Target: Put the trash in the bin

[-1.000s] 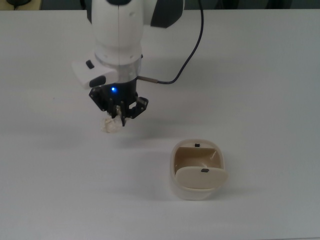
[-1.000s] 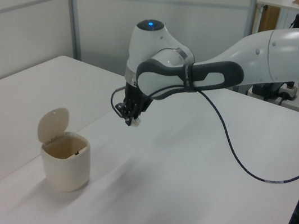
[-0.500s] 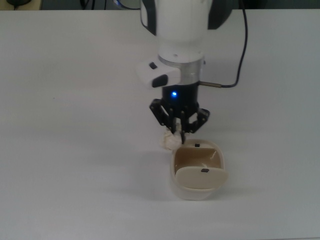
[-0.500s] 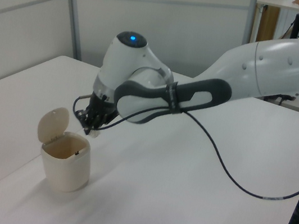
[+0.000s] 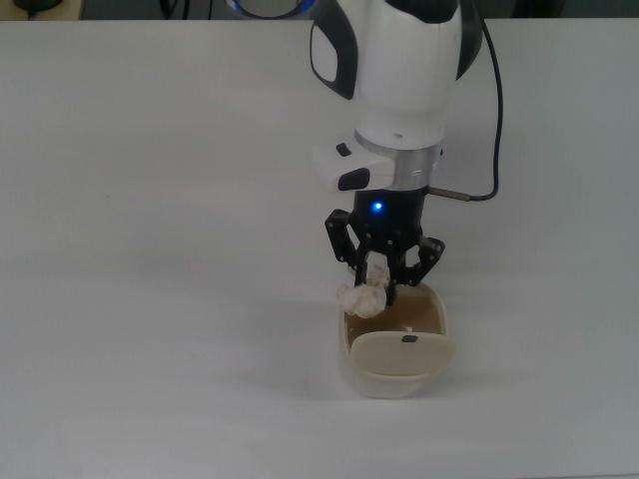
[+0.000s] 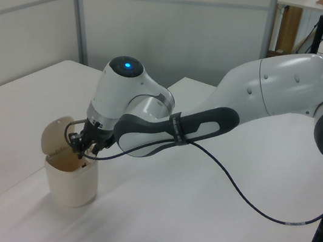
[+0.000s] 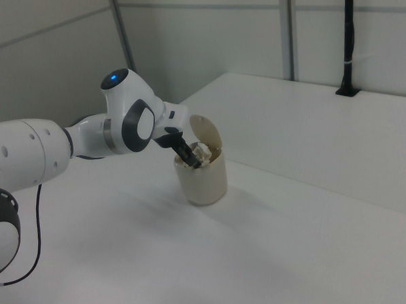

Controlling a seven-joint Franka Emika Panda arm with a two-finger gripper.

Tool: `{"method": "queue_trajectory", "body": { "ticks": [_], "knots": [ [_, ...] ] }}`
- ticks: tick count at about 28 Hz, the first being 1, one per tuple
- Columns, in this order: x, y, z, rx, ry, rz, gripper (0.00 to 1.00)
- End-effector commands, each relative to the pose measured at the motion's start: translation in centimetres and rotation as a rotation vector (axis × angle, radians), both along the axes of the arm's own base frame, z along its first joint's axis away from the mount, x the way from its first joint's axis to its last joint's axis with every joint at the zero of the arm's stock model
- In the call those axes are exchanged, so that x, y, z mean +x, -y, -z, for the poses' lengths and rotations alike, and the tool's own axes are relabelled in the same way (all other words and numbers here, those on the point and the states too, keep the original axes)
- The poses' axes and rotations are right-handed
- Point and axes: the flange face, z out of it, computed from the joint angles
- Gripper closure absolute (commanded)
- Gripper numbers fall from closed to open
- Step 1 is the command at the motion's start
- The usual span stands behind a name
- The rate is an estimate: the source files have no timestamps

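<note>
Gripper [image 5: 379, 284] sat lower center of the top view, black fingers opening to release the tissue ball [image 5: 361, 297], off-white and lumpy. Ball hung over the upper-left part of the bin [image 5: 395, 374] opening, at the rim, not resting on the bin floor as far as could be told. In the right view the tissue ball [image 7: 202, 150] showed just above the bin [image 7: 203, 182] mouth, gripper [image 7: 189, 155] angled in from the right view's left. In the left view the gripper [image 6: 81, 144] was at the bin [image 6: 71, 185] rim, ball itself mostly hidden behind the fingers.

Bin was a cream tub with rounded corners, flap lid [image 5: 401, 353] open and standing up; in the top view the lid covered the lower part of the opening, small dark mark on it. Brownish inner wall visible between ball and lid.

White arm [image 5: 394, 80] came down from the top center of the top view, blue light on the wrist, and blocked the surface behind it. Black cable [image 5: 493, 120] looped from the wrist up the right side of the arm; in the left view the cable [image 6: 247, 199] sagged low over the surface.

White surface [image 5: 150, 249] around the bin was bare. Grey wall panels [image 6: 36, 21] behind in the left view, upper left. A dark post [image 7: 347, 44] stood at the far edge of the surface, upper right of the right view. Nothing lay between gripper and bin opening.
</note>
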Motion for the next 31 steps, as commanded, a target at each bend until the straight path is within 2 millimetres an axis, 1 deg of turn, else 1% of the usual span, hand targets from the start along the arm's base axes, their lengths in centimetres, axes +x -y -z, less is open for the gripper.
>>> {"method": "queue_trajectory", "body": {
  "ticks": [1, 4, 8, 10, 13, 14, 15, 16, 19, 20, 23, 24, 28, 29, 31],
  "knots": [
    [0.1, -0.7, -0.4, -0.005, 0.028, 0.019, 0.00],
    [0.1, -0.7, -0.3, -0.005, 0.025, 0.019, 0.00],
    [0.0, -0.7, -0.6, -0.005, 0.028, 0.019, 0.00],
    [-0.1, -0.6, -1.3, -0.004, 0.030, 0.018, 0.00],
    [-0.7, 0.0, -2.8, -0.004, 0.026, 0.025, 0.00],
    [-1.0, 0.3, -2.8, -0.015, 0.001, 0.026, 0.00],
    [-1.4, 1.0, -2.5, -0.047, -0.065, 0.012, 0.00],
    [-1.6, 1.3, -2.3, -0.061, -0.100, -0.006, 0.00],
    [-2.1, 3.0, -2.7, -0.041, -0.188, -0.056, 0.00],
    [-2.6, 4.4, -3.5, -0.014, -0.241, -0.094, 0.00],
    [-3.9, 6.0, -4.6, -0.009, -0.326, -0.180, 0.00],
    [-4.7, 7.0, -5.4, -0.020, -0.376, -0.228, 0.00],
    [-6.1, 9.3, -6.9, -0.040, -0.448, -0.290, 0.00],
    [-6.7, 10.4, -7.5, -0.048, -0.475, -0.318, 0.00],
    [-7.1, 11.6, -7.8, -0.053, -0.503, -0.345, 0.00]
  ]
}}
